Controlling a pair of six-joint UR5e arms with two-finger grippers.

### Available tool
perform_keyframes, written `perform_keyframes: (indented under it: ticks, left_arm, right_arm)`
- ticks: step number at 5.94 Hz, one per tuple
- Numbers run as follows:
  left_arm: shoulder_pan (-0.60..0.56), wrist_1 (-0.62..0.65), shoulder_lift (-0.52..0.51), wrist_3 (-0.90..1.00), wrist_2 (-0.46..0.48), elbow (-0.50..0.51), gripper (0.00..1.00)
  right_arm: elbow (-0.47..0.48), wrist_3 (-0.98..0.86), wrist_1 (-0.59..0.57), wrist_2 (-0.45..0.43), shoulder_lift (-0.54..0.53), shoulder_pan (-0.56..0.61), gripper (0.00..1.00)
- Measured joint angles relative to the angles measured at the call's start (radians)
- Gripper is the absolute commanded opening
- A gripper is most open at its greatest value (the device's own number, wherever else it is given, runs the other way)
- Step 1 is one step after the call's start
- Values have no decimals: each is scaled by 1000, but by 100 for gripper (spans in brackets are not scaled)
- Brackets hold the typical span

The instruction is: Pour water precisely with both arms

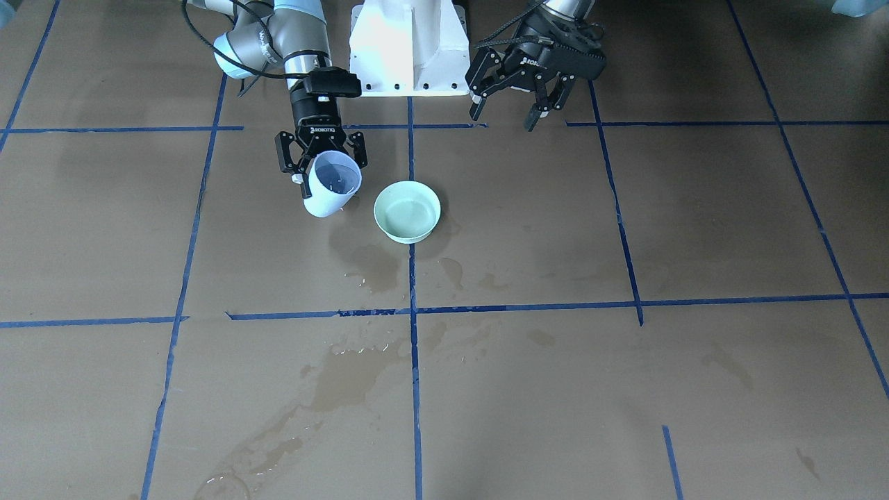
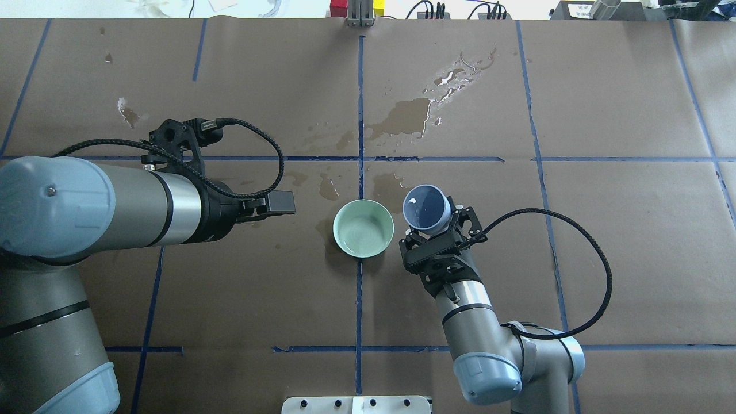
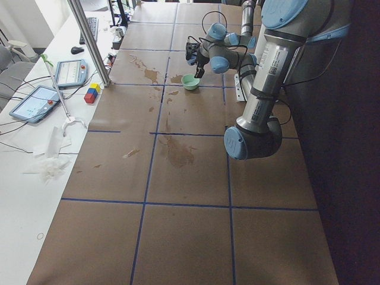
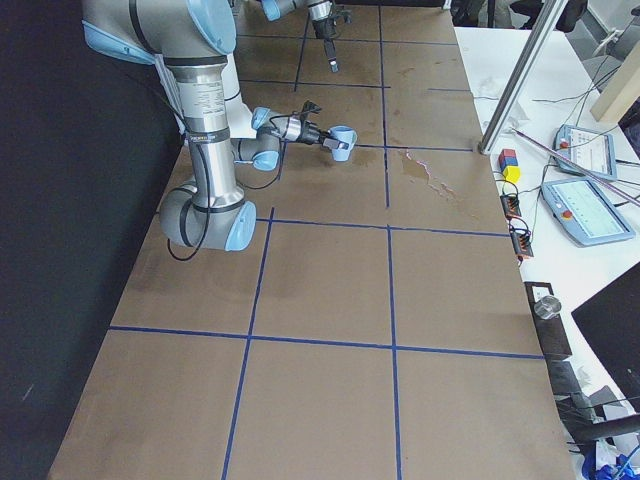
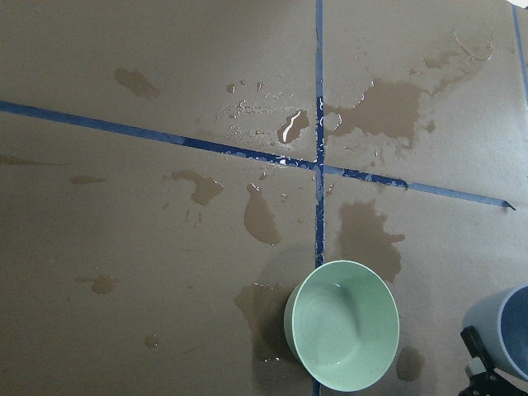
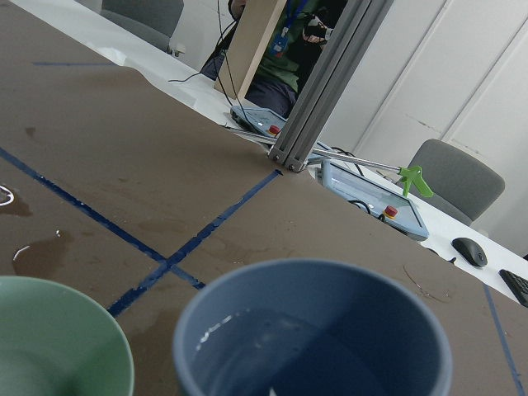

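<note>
From the front: right tool (image 1: pixel 323 170) clamped around tilted blue cup (image 1: pixel 332 186), just beside green bowl (image 1: pixel 407 211) on brown surface (image 1: pixel 694 222); left tool (image 1: pixel 507 111) spread wide, holding nothing. From overhead: cup mouth near bowl rim, not touching. From right wrist: water (image 6: pixel 272 346) low inside cup.

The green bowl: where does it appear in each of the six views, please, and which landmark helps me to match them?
Exterior front-facing: green bowl above centre, slightly left.
Overhead exterior: near the centre.
Exterior left: small, near the top, at mid-width.
Exterior right: I cannot make it out.
Left wrist-mounted: bottom edge, right of centre.
Right wrist-mounted: bottom-left corner, cropped.
Landmark: the blue cup held by the right gripper, just beside the bowl.
</note>
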Motion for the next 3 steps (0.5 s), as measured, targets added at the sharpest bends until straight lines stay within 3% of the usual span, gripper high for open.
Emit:
perform_keyframes:
  ticks: [3]
  left_arm:
    - [0,0,6,0,0,-4,100]
  right_arm:
    - [-9,-57,-127,-4,48,2,23]
